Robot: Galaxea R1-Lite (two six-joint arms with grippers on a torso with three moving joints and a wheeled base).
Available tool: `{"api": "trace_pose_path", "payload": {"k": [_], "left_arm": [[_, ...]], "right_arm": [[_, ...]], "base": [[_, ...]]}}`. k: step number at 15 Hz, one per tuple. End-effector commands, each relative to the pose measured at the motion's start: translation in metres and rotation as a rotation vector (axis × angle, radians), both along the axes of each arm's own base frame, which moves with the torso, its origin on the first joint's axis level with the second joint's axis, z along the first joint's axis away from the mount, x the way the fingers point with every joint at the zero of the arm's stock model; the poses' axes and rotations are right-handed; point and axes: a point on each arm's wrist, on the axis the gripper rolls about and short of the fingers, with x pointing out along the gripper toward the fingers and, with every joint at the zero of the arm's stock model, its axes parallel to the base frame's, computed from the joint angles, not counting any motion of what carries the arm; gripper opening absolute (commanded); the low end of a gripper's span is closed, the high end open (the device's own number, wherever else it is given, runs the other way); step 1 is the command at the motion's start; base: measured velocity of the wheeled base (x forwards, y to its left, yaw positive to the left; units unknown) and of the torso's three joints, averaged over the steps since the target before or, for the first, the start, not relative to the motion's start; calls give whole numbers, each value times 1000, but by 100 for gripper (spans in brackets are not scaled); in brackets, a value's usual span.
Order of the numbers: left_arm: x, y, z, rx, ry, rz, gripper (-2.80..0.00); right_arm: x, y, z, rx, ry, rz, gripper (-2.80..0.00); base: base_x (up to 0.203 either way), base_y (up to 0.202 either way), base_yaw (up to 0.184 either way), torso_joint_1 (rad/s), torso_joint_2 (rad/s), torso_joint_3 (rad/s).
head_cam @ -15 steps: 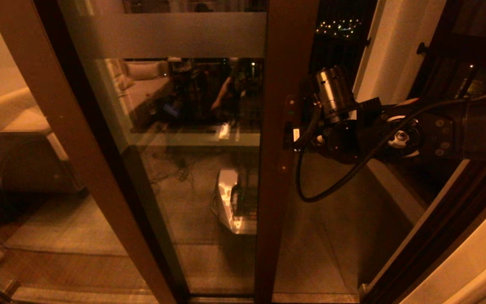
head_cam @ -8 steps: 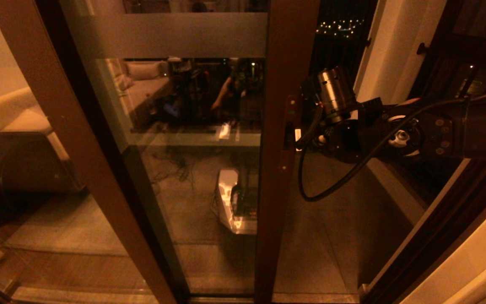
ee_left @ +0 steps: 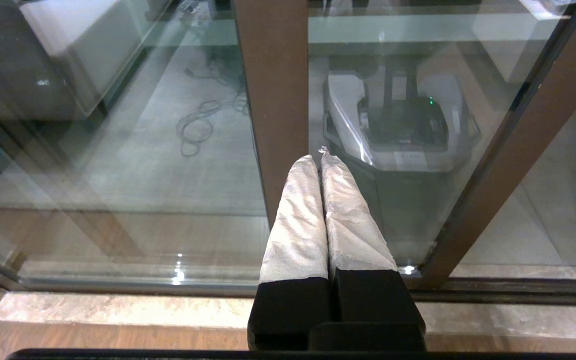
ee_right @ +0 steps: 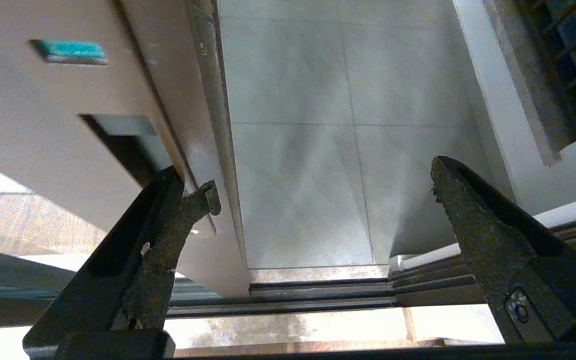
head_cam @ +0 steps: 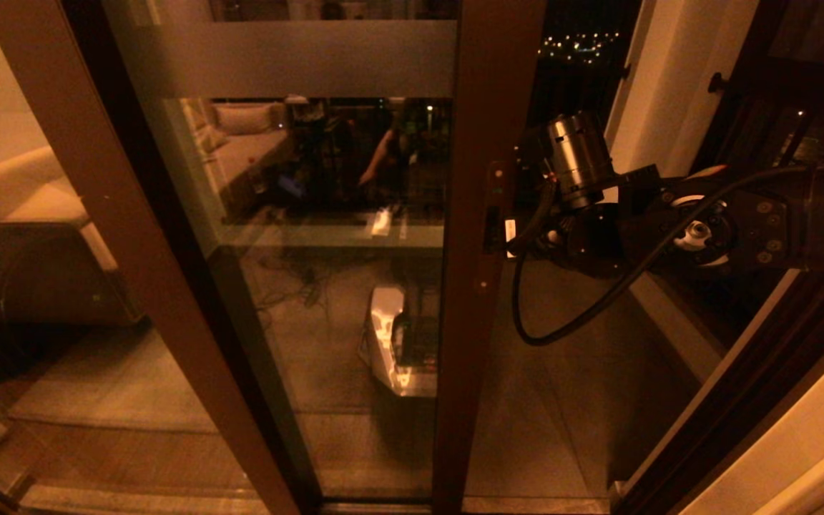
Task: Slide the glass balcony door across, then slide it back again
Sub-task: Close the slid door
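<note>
The glass balcony door [head_cam: 326, 214] fills the middle of the head view, its broad frosted band [head_cam: 297, 59] near the top and a dark brown stile [head_cam: 487, 107] on its right edge. My right gripper [head_cam: 508, 236] is at that stile at handle height and stands open. In the right wrist view one finger [ee_right: 168, 235] is hooked on the stile's edge beside a dark lock recess [ee_right: 123, 145]; the other finger hangs free over the balcony floor. My left gripper [ee_left: 320, 156] is shut on nothing, low in front of the door's glass [ee_left: 398, 60].
Right of the stile an open gap shows the tiled balcony floor [head_cam: 562, 400]. A white pillar [head_cam: 655, 86] and the dark balcony railing [head_cam: 784, 129] stand beyond. The floor track [ee_right: 318, 295] runs below. A cable loop [head_cam: 548, 322] hangs from my right wrist.
My right arm has moved a little to the right, and the door's stile has slid to the right with it. The left gripper shows no earlier view.
</note>
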Motion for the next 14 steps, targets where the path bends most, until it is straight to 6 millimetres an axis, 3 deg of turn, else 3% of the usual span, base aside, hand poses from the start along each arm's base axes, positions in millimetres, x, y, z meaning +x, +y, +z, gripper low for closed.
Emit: {"api": "trace_pose_path", "payload": {"k": [1,9,11,14], "left_arm": [[0,0,0,0,1,-1,-280],[0,0,0,0,1,0,-280],[0,0,0,0,1,1,-280],[0,0,0,0,1,-2,-280]], "right_arm": [[-4,-4,7,8,-16,-8,0],[-4,-11,3,-13,1,-20,0],[-20,-13,8,-38,3,16,0],[-45,2,25,-10,-44,102,0]], "base": [[0,0,0,0,0,0],[0,0,0,0,0,0],[0,0,0,0,0,0],[0,0,0,0,0,0]]}}
